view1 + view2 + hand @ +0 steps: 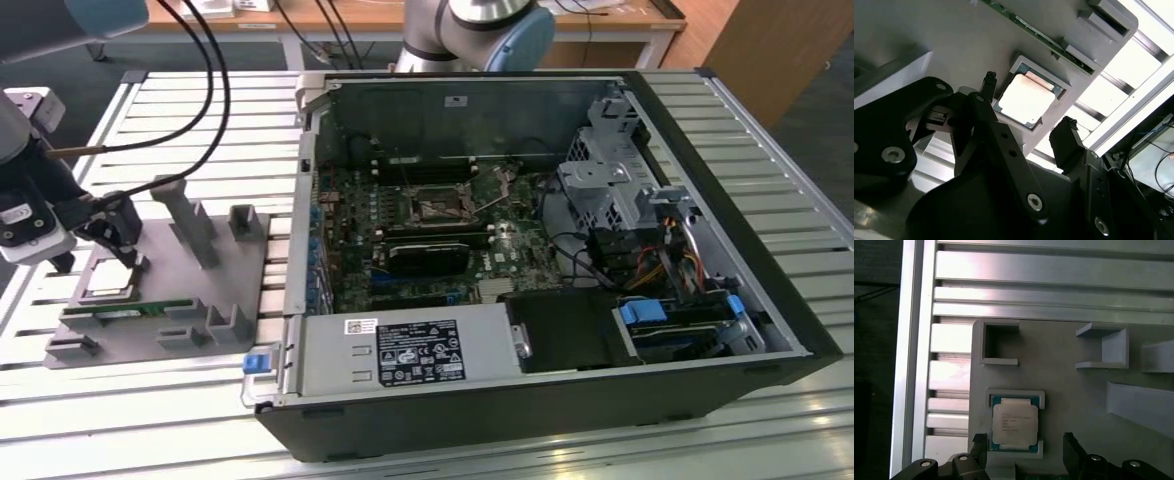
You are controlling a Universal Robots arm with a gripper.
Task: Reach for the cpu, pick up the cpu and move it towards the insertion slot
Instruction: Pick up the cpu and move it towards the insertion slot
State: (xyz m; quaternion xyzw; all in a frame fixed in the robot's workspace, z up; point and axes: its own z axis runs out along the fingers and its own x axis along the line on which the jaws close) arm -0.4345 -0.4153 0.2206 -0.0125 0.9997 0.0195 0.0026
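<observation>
The cpu [1015,422] lay flat in its framed pocket on the grey tray [1064,355], toward the tray's end on the exterior view's left. It had not been lifted. It was a small square chip with a silvery-grey metal lid, faint print we did not read, and a thin greenish board edge around the lid. In the second wrist view [1026,98] its top was glared nearly white.

The pocket's raised lips closed two ends. We judged they kept the chip from sliding and left the other two sides free for a grasp.

The gripper [1024,440] hung right over the chip with its fingers [1070,440] spread wide, one past each free side. They were not pinching it, and we saw no contact. We read that as lined up for the pick with the reach about done.

A green memory stick [123,310] stood on edge in tray slots just beside the pocket. The insertion slot [437,208] was a black socket in a shiny frame on the board inside the open computer case [534,420], well apart from the tray toward the exterior view's right. Tray and case both sat on the slatted metal table [160,110].
</observation>
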